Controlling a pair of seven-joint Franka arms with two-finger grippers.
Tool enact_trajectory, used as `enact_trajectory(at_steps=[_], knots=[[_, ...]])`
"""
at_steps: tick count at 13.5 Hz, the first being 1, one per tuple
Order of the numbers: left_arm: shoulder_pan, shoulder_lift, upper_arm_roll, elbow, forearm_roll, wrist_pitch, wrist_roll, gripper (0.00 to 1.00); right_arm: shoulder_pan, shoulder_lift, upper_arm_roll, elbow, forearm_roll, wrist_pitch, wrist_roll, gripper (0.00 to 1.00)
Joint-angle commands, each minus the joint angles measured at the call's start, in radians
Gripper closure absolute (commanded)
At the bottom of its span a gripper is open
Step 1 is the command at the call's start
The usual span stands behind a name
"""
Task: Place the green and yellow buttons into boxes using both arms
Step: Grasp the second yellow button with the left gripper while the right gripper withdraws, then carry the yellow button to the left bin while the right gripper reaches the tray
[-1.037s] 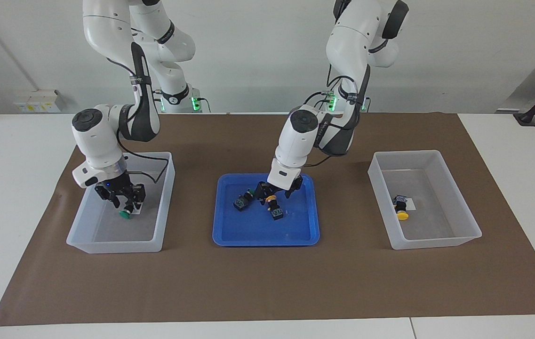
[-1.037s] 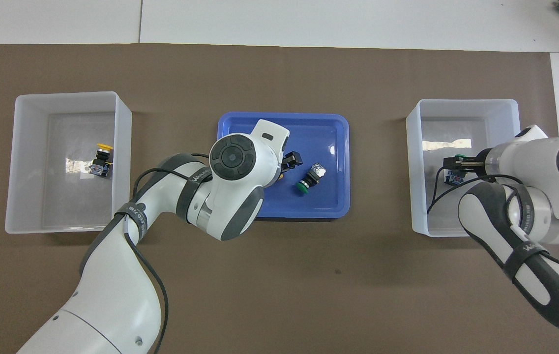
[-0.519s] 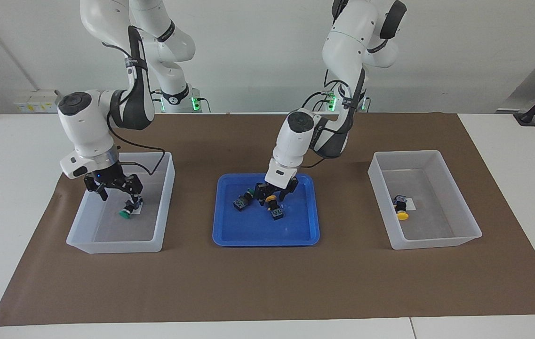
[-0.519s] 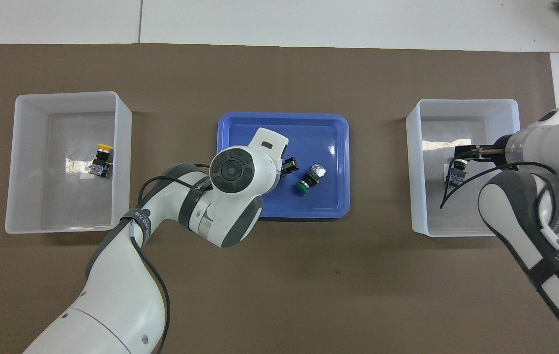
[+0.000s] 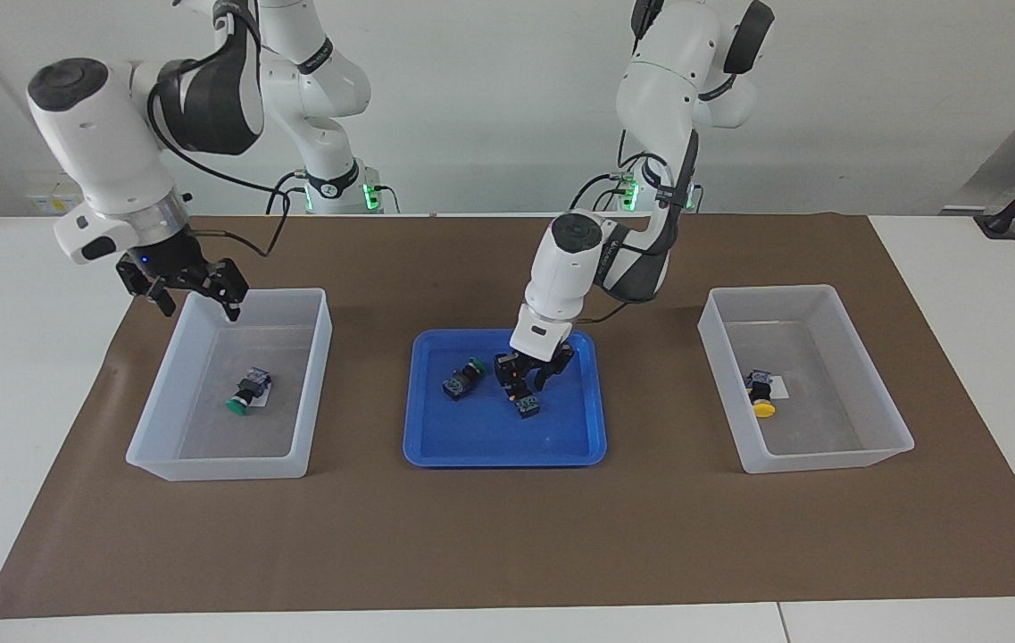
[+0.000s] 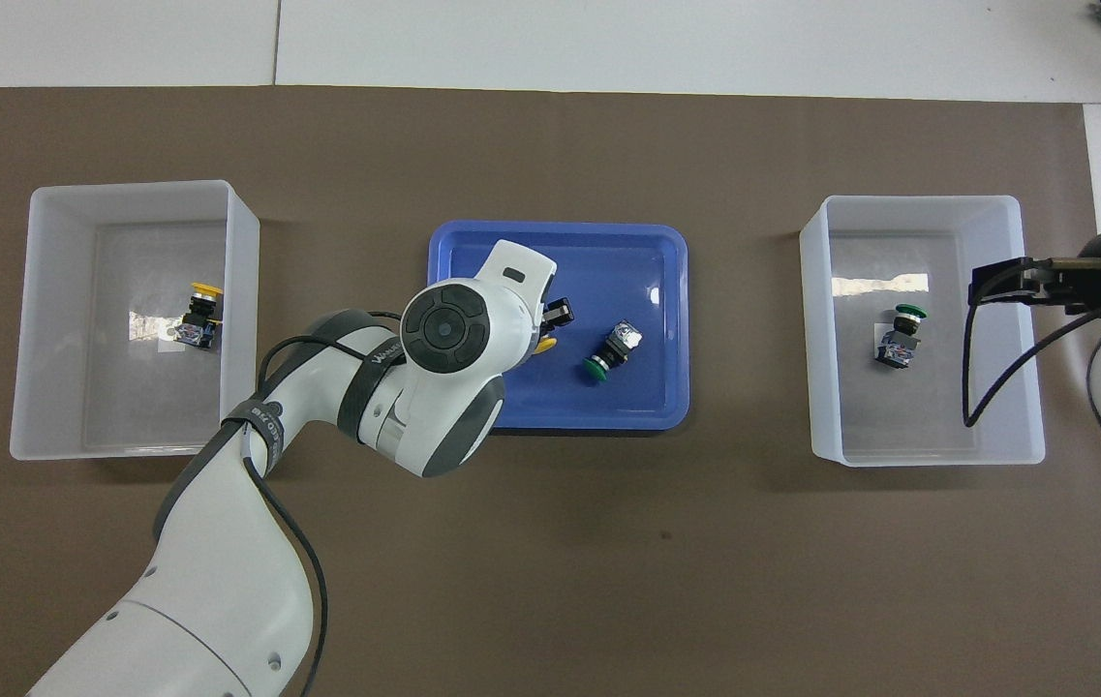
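I see: blue tray (image 5: 436,446); brown mat (image 5: 507,536); whitish bins (image 5: 293,446); buttons (image 5: 239,397) green- and yellow-capped; arms (image 5: 561,268) white.

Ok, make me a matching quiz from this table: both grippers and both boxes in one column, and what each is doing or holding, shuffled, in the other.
Column one:
1. left gripper
2. right gripper
3. box toward the left arm's end
4. box toward the right arm's end

Column two:
A. holds one green button
B. down in the blue tray, at a yellow-capped button
C. holds one yellow button
D. open, raised over a box's rim

Pairs: 1-B, 2-D, 3-C, 4-A
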Motion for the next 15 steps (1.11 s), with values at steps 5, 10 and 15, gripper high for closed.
enact_trajectory(at_steps=[5,10,15], knots=[[0.006,-0.011,0.002,-0.006,0.023,0.01,-0.001,0.82,-0.015,-0.048,-0.001,0.168,-0.009,-0.254,0.029,0.0],[0.023,-0.01,0.002,0.034,0.025,-0.038,0.0,1.0,-0.017,-0.071,-0.007,0.158,0.006,-0.294,0.051,0.0],[0.092,0.041,0.002,0.27,0.016,-0.292,0.0,1.0,0.015,-0.071,-0.014,0.155,0.008,-0.285,0.051,0.0]])
